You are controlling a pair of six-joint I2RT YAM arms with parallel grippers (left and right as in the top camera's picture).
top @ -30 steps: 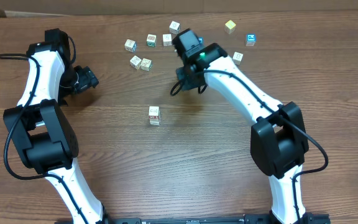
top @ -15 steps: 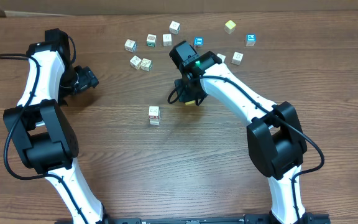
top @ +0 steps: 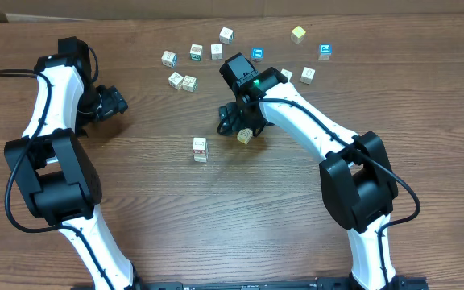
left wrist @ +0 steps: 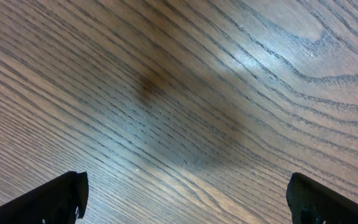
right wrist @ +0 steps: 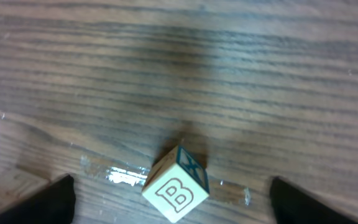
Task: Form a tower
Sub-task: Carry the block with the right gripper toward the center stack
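The tower (top: 200,149) stands nearest, a short column of pale printed cubes at mid-table. Just beyond it to the right, and apart from it, a loose cube (top: 245,137) sits tilted on the wooden table (top: 216,217) — a B face shows in the wrist view. The right gripper (top: 234,122) hangs over that cube, fingers spread wide and clear of it on both sides. Farther left, the left gripper (top: 113,103) also stands wide apart over bare wood. Toward the far edge lie scattered pale cubes (top: 182,80), blue-faced cubes (top: 325,51) and a yellow cube (top: 298,34).

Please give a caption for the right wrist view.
Cube marked B, free between the open jaws, wooden table behind.
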